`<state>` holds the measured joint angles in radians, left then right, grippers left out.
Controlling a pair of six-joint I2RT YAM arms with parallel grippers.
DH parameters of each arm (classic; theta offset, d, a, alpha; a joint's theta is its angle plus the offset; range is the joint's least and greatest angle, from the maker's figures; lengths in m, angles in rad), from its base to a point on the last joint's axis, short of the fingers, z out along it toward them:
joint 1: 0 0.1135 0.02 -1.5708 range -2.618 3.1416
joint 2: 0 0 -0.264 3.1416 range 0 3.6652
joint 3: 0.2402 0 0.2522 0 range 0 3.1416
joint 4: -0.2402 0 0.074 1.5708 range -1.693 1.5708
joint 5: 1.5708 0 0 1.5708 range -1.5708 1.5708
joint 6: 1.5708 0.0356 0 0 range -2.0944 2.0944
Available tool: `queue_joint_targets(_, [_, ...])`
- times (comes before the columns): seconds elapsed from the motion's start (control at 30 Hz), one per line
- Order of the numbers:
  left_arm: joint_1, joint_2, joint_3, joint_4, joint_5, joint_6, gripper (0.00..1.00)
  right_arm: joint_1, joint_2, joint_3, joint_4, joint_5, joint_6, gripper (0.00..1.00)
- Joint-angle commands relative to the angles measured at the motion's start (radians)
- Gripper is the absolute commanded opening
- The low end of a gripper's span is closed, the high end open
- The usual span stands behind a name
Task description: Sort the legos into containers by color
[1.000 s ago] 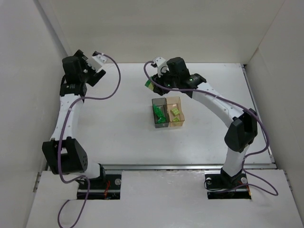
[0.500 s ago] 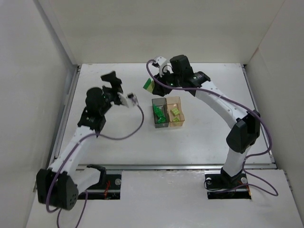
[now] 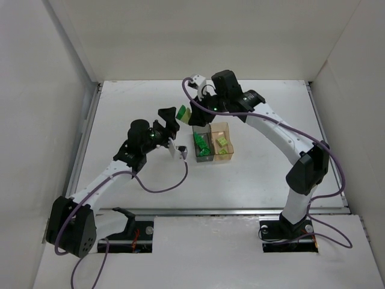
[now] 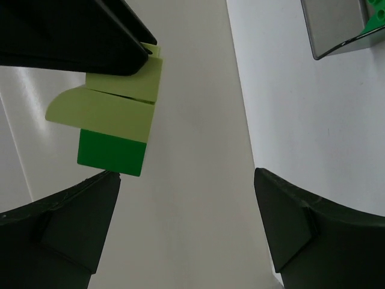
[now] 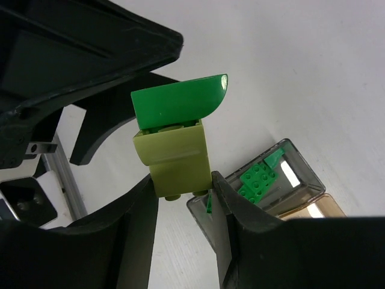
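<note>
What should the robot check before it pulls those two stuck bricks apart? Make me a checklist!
1. Right end effector grips the pale half of the stuck brick pair: ok.
2. Left end effector open: ok.
3. Pair centred between left fingers: not ok, it sits to one side.
4. Left finger touching the green half: cannot tell.
5. Grey container and amber container upright with open tops: ok.

The overhead camera looks steeply down from behind the arm bases [image 3: 127,232] over the white bench [image 3: 138,180]. Both wrist cameras, close in, share the stacked green and yellow-green plastic brick [image 4: 114,117] and smoky grey translucent box [image 4: 334,27].
</note>
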<state>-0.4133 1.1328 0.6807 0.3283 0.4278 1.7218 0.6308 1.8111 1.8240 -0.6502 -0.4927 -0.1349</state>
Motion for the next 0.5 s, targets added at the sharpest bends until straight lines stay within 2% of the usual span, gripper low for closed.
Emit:
queue_joint_targets(0.0, [0.008, -0.013, 0.057, 0.057, 0.031, 0.093, 0.91, 0.026, -0.024, 0.004, -0.003, -0.024, -0.002, 0.00])
queue_joint_targets(0.17, [0.039, -0.037, 0.020, 0.127, 0.118, 0.131, 0.91, 0.035, -0.015, 0.004, -0.052, -0.003, -0.002, 0.00])
queue_joint_targets(0.3, [0.048, -0.088, -0.001, 0.219, 0.181, 0.044, 0.91, 0.035, 0.004, -0.005, -0.071, -0.003, -0.002, 0.00])
queue_joint_targets(0.37, [0.048, -0.114, -0.001, 0.219, 0.216, -0.045, 0.90, 0.035, 0.004, 0.004, -0.071, -0.013, -0.002, 0.00])
queue_joint_targets(0.43, [0.048, -0.156, -0.027, 0.186, 0.262, -0.033, 0.90, 0.035, -0.009, 0.004, -0.057, -0.024, -0.002, 0.00])
queue_joint_targets(0.47, [0.048, -0.168, -0.042, 0.154, 0.276, 0.028, 0.90, 0.035, -0.009, 0.004, -0.057, -0.024, -0.002, 0.00])
